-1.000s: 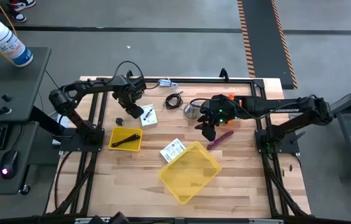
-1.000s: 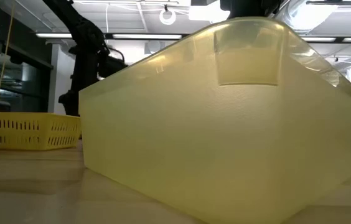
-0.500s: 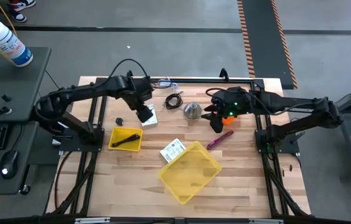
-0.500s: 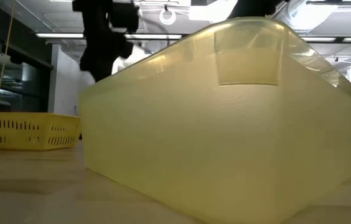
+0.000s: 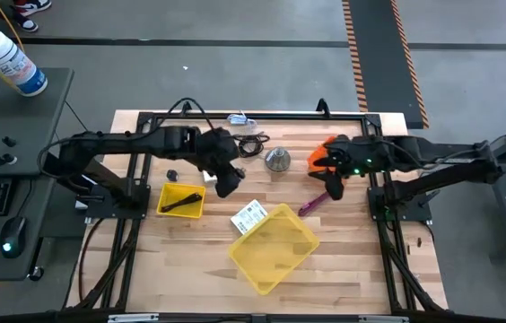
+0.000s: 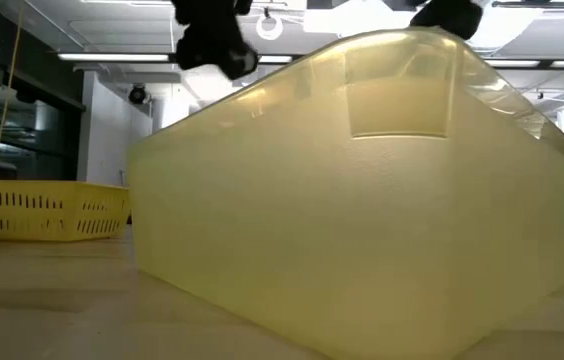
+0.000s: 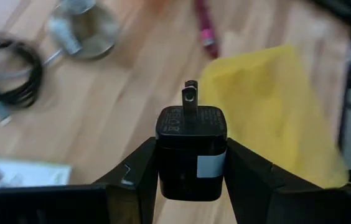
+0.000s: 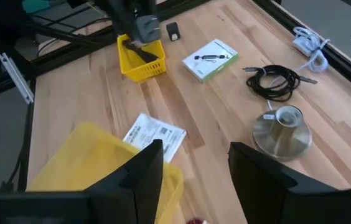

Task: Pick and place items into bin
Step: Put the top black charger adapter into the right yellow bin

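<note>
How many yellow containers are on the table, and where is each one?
2. The large yellow bin sits near the table's front centre, beside the printed label card. The small yellow basket sits on the left side, holding a dark object.

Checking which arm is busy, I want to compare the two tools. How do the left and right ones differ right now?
The left tool is shut on a black plug-in charger; the right tool is open and holds nothing. In the high view the left tool hangs between the small yellow basket and the big yellow bin, while the right tool is by the purple stick-like tool. Both are dark and two-fingered.
</note>
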### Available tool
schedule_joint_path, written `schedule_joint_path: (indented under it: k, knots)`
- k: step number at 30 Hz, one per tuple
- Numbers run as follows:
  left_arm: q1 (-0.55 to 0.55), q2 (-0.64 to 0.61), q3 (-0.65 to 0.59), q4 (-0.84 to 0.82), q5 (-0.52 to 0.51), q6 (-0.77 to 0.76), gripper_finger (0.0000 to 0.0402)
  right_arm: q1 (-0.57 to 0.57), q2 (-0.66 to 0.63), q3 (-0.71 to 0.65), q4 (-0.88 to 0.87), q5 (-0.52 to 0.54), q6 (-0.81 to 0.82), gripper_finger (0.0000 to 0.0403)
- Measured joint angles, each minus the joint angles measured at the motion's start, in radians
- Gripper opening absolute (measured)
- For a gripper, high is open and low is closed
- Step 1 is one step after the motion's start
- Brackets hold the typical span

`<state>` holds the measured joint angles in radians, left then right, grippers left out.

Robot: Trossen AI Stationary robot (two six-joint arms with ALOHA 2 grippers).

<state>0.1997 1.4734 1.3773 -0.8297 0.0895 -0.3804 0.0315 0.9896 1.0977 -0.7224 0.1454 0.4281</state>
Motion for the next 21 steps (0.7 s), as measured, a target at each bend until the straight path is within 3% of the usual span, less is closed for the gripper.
schedule_joint_path:
  k: [8, 21]
  knots:
    - [-0.132, 0.061, 0.001, 0.188, -0.01, -0.121, 0.0132, 0.087, -0.091, 0.0, -0.096, 0.086, 0.043, 0.0167]
    - [-0.315, 0.242, 0.0, 0.457, -0.098, -0.149, 0.0132, 0.225, -0.128, -0.001, -0.137, 0.087, 0.047, 0.0171]
